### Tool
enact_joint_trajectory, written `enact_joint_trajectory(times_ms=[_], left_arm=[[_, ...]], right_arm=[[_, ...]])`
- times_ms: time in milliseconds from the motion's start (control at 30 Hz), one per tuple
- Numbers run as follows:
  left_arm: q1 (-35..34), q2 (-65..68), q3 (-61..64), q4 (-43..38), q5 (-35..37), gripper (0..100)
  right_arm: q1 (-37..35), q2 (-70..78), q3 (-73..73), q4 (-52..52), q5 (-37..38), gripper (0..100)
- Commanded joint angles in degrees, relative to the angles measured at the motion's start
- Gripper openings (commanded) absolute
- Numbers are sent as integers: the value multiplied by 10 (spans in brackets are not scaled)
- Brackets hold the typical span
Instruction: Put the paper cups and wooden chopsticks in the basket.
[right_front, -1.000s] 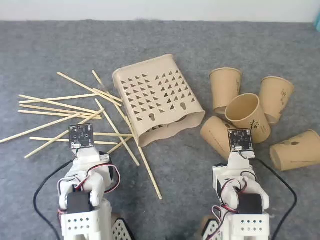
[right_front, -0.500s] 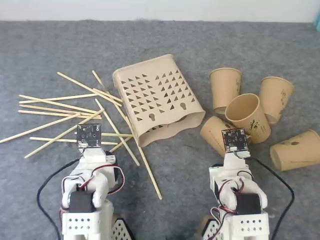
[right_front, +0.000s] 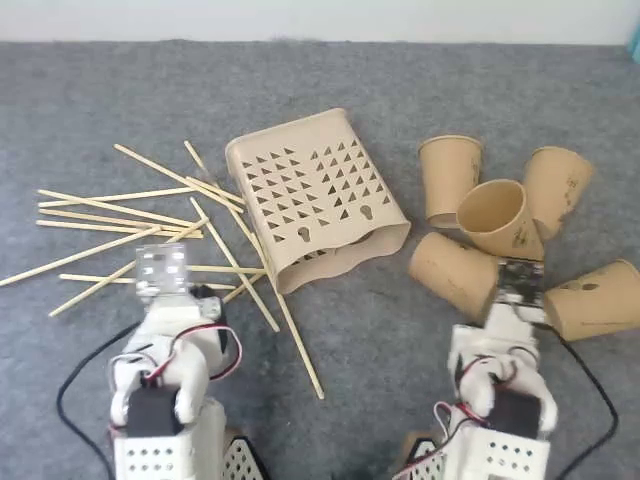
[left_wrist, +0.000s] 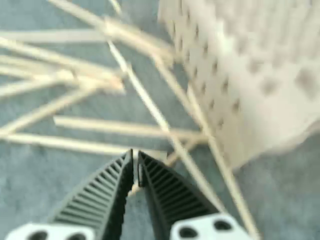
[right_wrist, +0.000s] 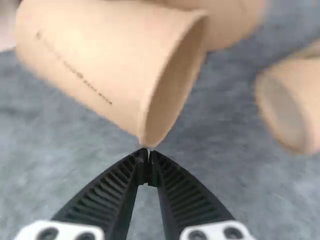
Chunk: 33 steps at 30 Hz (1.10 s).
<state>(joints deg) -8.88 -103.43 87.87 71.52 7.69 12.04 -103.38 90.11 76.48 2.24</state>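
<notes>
The beige perforated basket (right_front: 318, 195) lies tipped on the grey carpet between the arms' reach. Several wooden chopsticks (right_front: 120, 215) are scattered to its left, some crossing its front corner. Several paper cups (right_front: 450, 178) cluster to its right, most of them on their sides. My left gripper (left_wrist: 134, 155) is shut and empty, low over the crossed chopsticks (left_wrist: 125, 127) beside the basket wall (left_wrist: 250, 75). My right gripper (right_wrist: 146, 155) is shut, its tips right at the rim of a lying cup (right_wrist: 115, 65), which is also seen from above (right_front: 455, 272).
Another cup (right_wrist: 290, 110) lies just beside the right gripper, seen from above (right_front: 592, 298) near the carpet's right edge. One long chopstick (right_front: 298, 335) runs toward the gap between the two arm bases. Open carpet stretches behind the basket.
The right arm has swung to the right, and the cups near it have shifted and tilted. The left arm has risen slightly.
</notes>
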Motion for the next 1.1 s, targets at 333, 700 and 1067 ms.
enact_joint_trajectory(times_ms=[333, 700, 1067], left_arm=[[133, -2, -68, 7, -16, 131], [191, -4, 0, -46, 59, 250], [172, 0, 85, -179, 23, 250]], right_arm=[[103, -4, 11, -56, 7, 7], [104, -4, 23, -68, 7, 7], [107, -4, 23, -66, 7, 7]])
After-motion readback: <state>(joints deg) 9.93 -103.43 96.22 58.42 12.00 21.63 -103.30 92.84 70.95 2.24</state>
